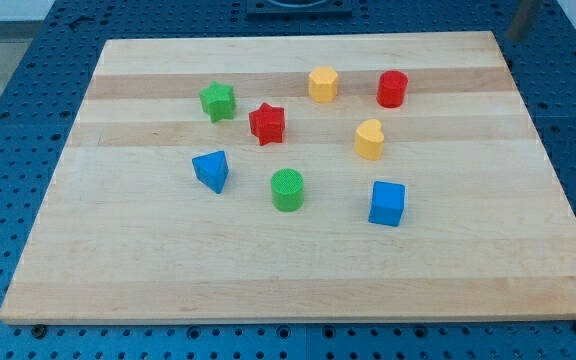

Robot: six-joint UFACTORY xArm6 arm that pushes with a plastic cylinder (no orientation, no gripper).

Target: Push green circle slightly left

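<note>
Green circle [287,189] sits between blue triangle [211,170] and blue cube [387,203]

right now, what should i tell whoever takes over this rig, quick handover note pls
My tip: not visible over the board; only a dark rod-like shape at the view's top right corner, off the wooden board.
Green circle: low centre, between the blue triangular block at its left and the blue cube at its right, touching neither.
Done: no contact with it at present.
Left: bring my tip to the circle's right side and nudge it slightly left, stopping short of the blue triangular block.
</note>
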